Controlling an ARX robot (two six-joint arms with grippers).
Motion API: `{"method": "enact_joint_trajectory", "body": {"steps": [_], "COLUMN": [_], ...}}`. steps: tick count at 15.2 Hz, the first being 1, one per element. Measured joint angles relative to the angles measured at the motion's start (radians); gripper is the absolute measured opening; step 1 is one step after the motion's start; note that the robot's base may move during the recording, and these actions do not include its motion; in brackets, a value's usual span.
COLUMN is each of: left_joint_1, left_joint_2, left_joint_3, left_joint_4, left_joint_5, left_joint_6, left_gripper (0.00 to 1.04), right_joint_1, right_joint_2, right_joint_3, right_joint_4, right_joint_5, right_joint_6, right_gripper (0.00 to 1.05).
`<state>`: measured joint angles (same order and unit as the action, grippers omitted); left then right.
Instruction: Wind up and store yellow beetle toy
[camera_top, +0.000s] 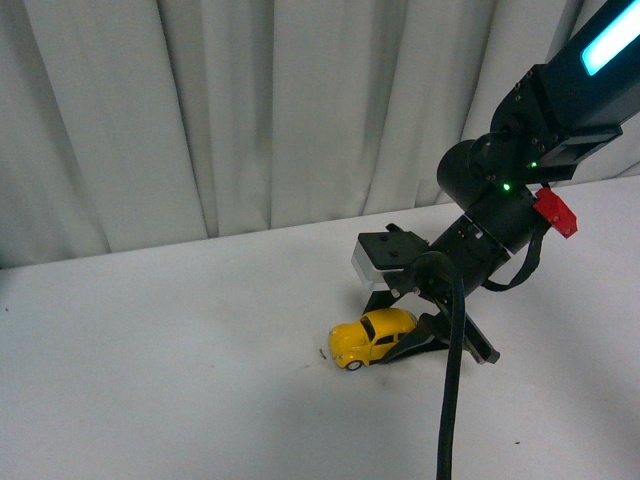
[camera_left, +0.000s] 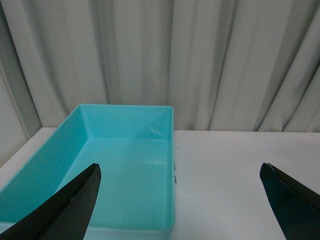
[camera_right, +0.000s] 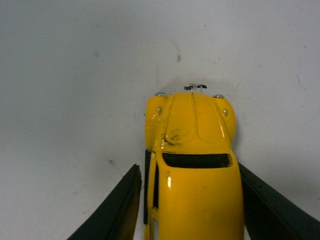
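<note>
Nearby, in the lower middle of the front view, the glossy, rounded yellow beetle toy (camera_top: 368, 338) sits on the matte white table (camera_top: 150, 400). The tapered black fingers of the right gripper (camera_top: 388, 335) flank its sides; whether they press the body cannot be told. Bare table lies open toward the left of the frame. In the left wrist view the left gripper (camera_left: 180, 167) is spread wide, framing a smooth teal plastic bin (camera_left: 122, 120) with straight walls. A pleated pale curtain (camera_top: 250, 110) closes the table's far edge.
</note>
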<state>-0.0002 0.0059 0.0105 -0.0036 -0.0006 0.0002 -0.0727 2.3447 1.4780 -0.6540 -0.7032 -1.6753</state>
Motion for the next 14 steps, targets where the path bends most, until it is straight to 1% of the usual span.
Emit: {"method": "enact_joint_trajectory", "body": {"steps": [1,2,7,11,14], "left_joint_1": [0.000,0.000,0.000,0.000,0.000], "left_joint_2": [0.000,0.000,0.000,0.000,0.000], "left_joint_3": [0.000,0.000,0.000,0.000,0.000], "left_joint_4": [0.000,0.000,0.000,0.000,0.000], "left_joint_5": [0.000,0.000,0.000,0.000,0.000], "left_joint_6": [0.000,0.000,0.000,0.000,0.000], "left_gripper": [0.98,0.98,0.98,0.98,0.98], "right_joint_1": [0.000,-0.005,-0.006,-0.007,-0.050], "right_joint_2": [0.003,0.003,0.004,0.004,-0.005], "right_joint_3": [0.000,0.004,0.004,-0.011,-0.064], "right_joint_4": [-0.002,-0.005,0.039,0.057,0.098], "right_joint_5": [-0.002,-0.002,-0.013,-0.026,-0.053], "right_joint_6": [0.002,0.009,0.130,0.141,0.135], "right_gripper": [0.46,0.42,0.42,0.42,0.42]}}
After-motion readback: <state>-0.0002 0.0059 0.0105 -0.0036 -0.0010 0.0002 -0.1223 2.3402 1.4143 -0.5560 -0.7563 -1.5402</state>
